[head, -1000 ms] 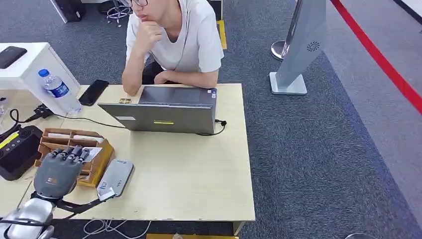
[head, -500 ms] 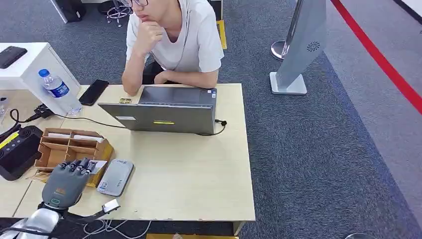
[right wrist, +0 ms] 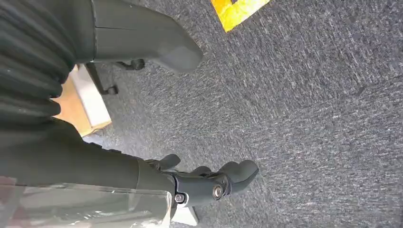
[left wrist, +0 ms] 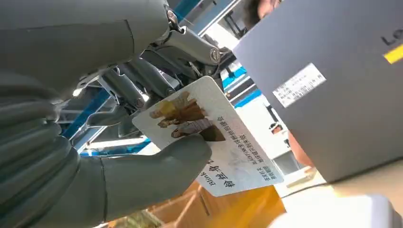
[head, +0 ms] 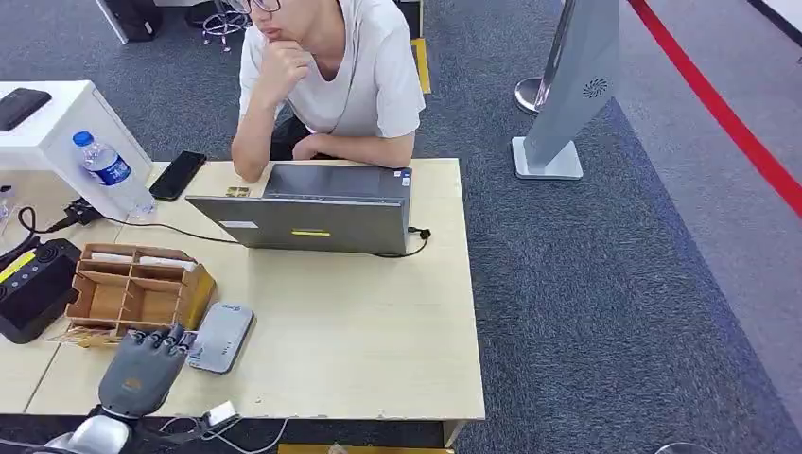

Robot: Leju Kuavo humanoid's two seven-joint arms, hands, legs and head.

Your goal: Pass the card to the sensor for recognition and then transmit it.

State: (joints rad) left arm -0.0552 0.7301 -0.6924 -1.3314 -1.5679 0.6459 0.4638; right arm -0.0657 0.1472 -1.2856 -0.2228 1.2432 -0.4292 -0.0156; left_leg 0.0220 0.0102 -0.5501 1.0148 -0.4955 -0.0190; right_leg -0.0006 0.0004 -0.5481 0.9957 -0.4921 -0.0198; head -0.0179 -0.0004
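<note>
card: we see a white plastic card with a printed picture and black text (left wrist: pixel 209 145), pinched between the left hand's thumb and darker fingers; it sits just off the near-left table edge, short of the sensor
left hand: grey many-fingered left hand (head: pixel 142 371) clamped on the card, back facing up, low over the near-left corner of the table
sensor: flat grey rounded reader pad (head: pixel 220 337) lying on the table, just beside the left hand, touching nothing we can make out
right hand: dark right hand (right wrist: pixel 209 183) hanging over grey carpet, fingers loosely curled, nothing in it
box: brown cardboard divider tray (head: pixel 137 293) just behind the hand and sensor
laptop: grey open laptop (head: pixel 312 222) mid-table, lid back toward us
table: light wood table (head: pixel 378 340)
person: seated behind the laptop in a white T-shirt (head: pixel 369 76), elbows on the table's far edge
</note>
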